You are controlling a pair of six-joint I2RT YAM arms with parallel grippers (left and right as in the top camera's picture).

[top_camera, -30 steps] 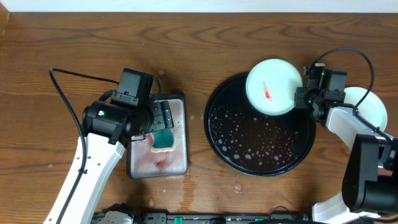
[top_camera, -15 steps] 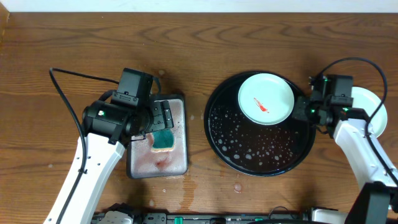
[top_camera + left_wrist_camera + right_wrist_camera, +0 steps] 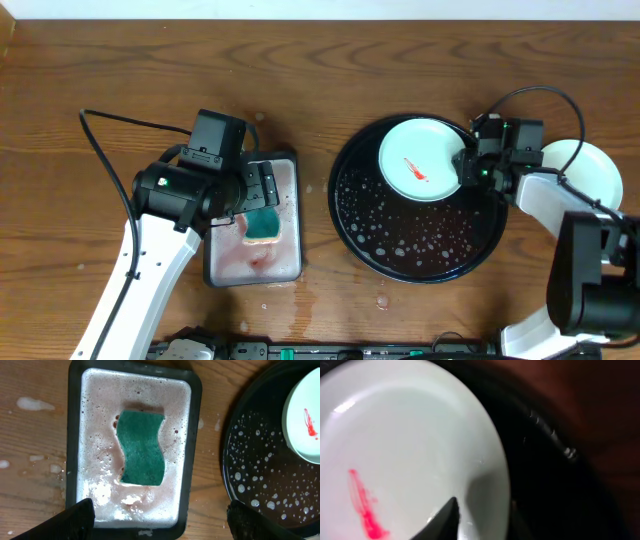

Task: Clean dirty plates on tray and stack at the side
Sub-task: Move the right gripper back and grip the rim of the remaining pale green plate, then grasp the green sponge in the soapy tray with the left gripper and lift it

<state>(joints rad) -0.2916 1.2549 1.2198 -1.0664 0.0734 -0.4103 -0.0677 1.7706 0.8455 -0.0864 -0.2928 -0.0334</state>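
Since earlier, our right claw (image 3: 466, 166) has moved onto the rim of the smeared plate (image 3: 420, 160); its grip we cannot tell, while our left claw (image 3: 165, 520) gapes empty.

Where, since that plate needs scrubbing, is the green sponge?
In the overhead view the sponge lies left of the black tray, inside the sudsy grey tray.

I see a brown wood-grain surface (image 3: 120, 60) filling my view. On its right half sits a round black tray (image 3: 400, 245). To the left, close beside it, lies a grey rectangular tray (image 3: 285, 262). A pale plate (image 3: 590, 175) rests on the wood just right of the black tray. Droplets (image 3: 383, 300) dot the near wood, and foam spots (image 3: 32, 404) lie left of the grey tray.
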